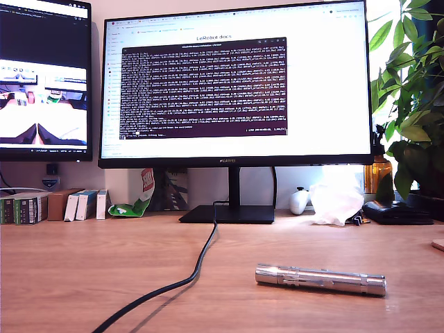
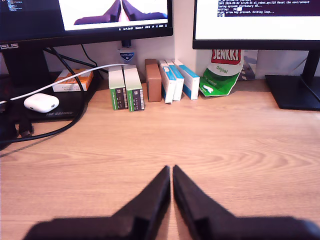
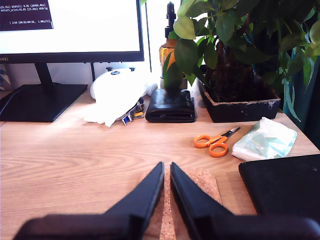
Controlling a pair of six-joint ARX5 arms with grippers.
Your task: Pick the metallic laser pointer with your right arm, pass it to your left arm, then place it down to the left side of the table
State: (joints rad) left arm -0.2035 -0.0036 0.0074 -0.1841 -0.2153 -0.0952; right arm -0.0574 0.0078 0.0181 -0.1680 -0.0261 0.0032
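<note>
The laser pointer [image 1: 320,279] lies flat on the table [image 1: 83,263], toward the exterior view's right, lengthwise across that view, just beside nothing; the black cable [image 1: 198,267] runs well apart on its left. Neither wrist view shows it, & no arm shows in the exterior view.

My first gripper [image 2: 171,172]: tips pressed together, empty, over bare wood facing the small boxes [image 2: 150,85]. My second gripper [image 3: 166,170]: tips also pressed together w/ a hairline gap, empty, above a cork mat [image 3: 200,182], w/ orange scissors [image 3: 215,143] & a black wallet [image 3: 171,106] ahead.

Step in hand, as I judge it: the pick, not yet begun. To do it well:
- spread the jaws first, before descending
- get the pointer into the wrist view, approx centred
- close across its width, near mid-length, so an end stays free for the handover
- come straight down; it's round & may roll if nudged
- stay clear of the cable.
</note>
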